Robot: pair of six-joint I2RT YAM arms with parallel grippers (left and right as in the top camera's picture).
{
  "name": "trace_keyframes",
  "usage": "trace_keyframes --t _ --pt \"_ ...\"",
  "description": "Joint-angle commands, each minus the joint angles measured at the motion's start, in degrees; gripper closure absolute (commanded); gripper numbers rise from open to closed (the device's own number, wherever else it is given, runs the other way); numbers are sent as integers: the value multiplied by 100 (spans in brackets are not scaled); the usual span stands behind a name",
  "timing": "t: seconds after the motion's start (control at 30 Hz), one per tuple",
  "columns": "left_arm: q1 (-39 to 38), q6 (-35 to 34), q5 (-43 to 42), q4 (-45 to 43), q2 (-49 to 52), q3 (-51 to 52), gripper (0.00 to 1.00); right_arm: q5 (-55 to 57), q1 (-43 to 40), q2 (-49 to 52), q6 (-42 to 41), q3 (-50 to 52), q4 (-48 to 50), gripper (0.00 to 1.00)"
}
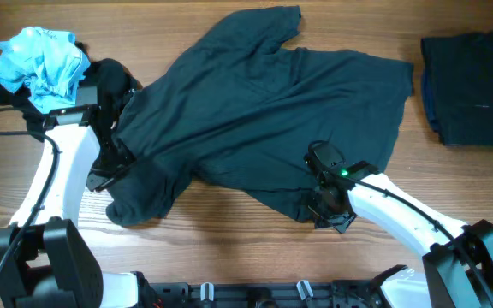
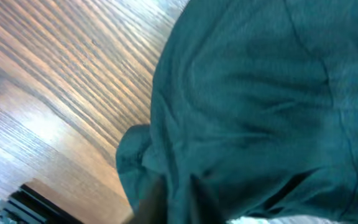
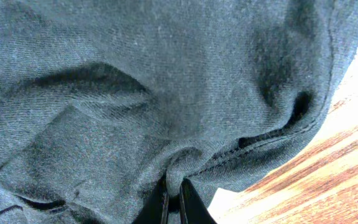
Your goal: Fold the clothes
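Shirt (image 1: 264,111) lies spread across the surface (image 1: 229,227). Right fingers (image 3: 160,205) clamp its near-edge hem, presumably for folding. Left fingers (image 1: 101,178) sit at its left end, nearly shut.

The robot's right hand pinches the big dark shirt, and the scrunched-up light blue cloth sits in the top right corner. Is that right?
Not quite. The light blue cloth sits in the top left corner, as the overhead view shows; a folded dark garment lies top right. The right gripper does pinch the big dark shirt.
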State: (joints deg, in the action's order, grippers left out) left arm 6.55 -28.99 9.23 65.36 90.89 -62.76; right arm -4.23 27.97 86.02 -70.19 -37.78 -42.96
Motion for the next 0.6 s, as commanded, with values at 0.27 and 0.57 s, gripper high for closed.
trace_keyframes --t 0.27,0.57 --pt "39 -765 -1257 -133 44 616 62 -114 37 732 275 529 693 96" --pt "37 -772 -1344 -970 44 1384 63 -92 35 732 575 529 680 96"
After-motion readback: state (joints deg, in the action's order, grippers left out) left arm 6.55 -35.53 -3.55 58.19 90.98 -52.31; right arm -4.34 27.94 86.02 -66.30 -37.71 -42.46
